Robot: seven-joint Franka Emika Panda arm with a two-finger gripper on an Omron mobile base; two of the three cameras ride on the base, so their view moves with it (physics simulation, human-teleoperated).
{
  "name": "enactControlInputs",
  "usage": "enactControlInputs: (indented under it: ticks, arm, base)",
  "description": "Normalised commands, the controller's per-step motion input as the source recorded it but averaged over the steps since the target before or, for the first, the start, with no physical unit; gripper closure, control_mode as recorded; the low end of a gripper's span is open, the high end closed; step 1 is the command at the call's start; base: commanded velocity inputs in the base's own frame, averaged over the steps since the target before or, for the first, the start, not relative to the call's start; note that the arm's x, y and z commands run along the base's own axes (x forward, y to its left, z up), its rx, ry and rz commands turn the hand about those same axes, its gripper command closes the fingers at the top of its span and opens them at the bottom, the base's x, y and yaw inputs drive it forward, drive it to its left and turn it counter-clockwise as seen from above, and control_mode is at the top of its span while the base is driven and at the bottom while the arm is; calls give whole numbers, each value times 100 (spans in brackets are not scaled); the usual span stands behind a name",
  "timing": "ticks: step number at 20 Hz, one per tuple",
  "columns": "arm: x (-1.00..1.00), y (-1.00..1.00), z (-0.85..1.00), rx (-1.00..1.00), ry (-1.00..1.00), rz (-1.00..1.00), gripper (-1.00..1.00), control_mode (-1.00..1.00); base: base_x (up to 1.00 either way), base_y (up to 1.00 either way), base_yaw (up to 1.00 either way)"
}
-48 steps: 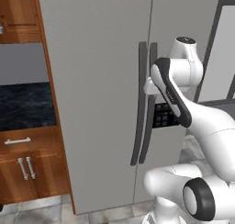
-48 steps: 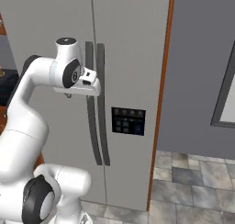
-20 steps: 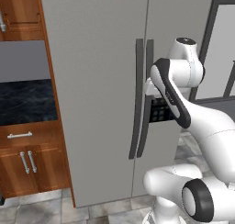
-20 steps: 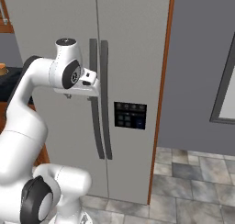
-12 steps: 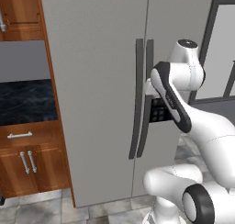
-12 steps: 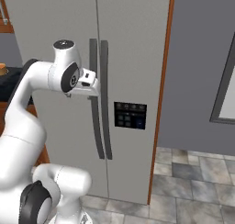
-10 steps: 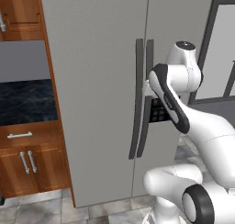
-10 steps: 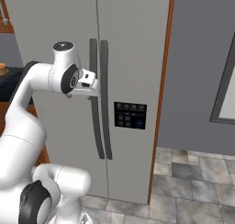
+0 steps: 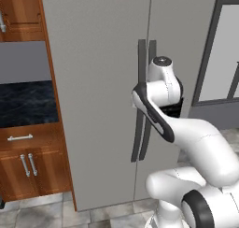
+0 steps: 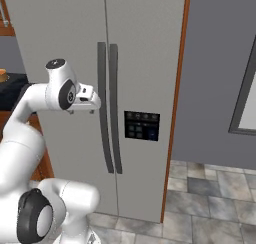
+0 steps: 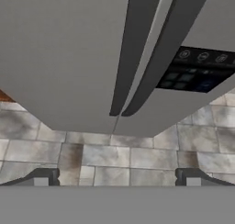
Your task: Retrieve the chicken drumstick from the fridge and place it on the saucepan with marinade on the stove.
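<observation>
Fridge [image 10: 140, 63] — light-grey, doors shut, dark handles

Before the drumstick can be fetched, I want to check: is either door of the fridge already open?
No. In the right base view both doors of the fridge sit flush and closed, with the two dark handles side by side.

Even, soft, rendered light with no glare; faint shading falls beside the fridge [image 10: 140, 63] handles. Textures look slightly blurred, most so in the hand view.
</observation>
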Motion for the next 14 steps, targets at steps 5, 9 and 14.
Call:
enactControlInputs:
  ticks: [5,9,14]
  arm:
    - [34,0,-22,0,-1,0,-100,-100]
    - [24,0,-42,6,-9,0,-100,-100]
    - [28,0,-24,11,-11,0,-100,-100]
  base:
    - [0,0,0]
    - [0,0,0]
    - [0,0,0]
